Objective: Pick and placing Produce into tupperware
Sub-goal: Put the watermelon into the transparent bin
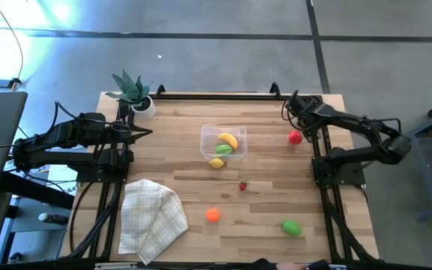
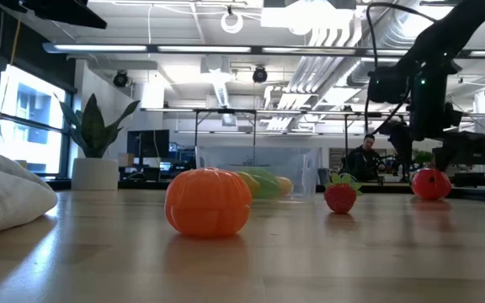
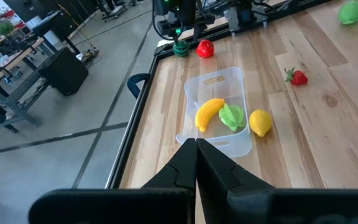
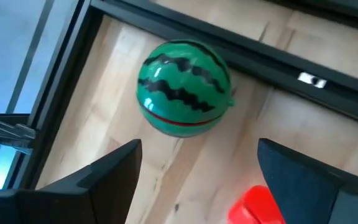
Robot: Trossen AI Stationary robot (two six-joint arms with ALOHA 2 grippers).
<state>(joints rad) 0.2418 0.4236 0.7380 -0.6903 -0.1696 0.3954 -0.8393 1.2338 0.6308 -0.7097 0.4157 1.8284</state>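
Observation:
The clear tupperware (image 1: 224, 142) stands mid-table with a yellow banana (image 3: 209, 113) and a green piece (image 3: 232, 117) inside. A lemon (image 1: 217, 163) lies on the table against its near wall. A red piece (image 1: 295, 136), a strawberry (image 1: 242, 186), an orange piece (image 1: 213, 214) and a green piece (image 1: 291, 227) lie loose on the table. My right gripper (image 4: 197, 168) is open at the far right corner, above a green striped watermelon ball (image 4: 184, 87), touching nothing. My left gripper (image 3: 196, 144) is shut and empty at the table's left edge.
A checked folded cloth (image 1: 152, 217) lies at the near left. A potted plant (image 1: 133, 91) stands at the far left corner. A black rail (image 4: 241, 46) runs along the far edge just behind the watermelon ball. Bare wood lies between the loose pieces.

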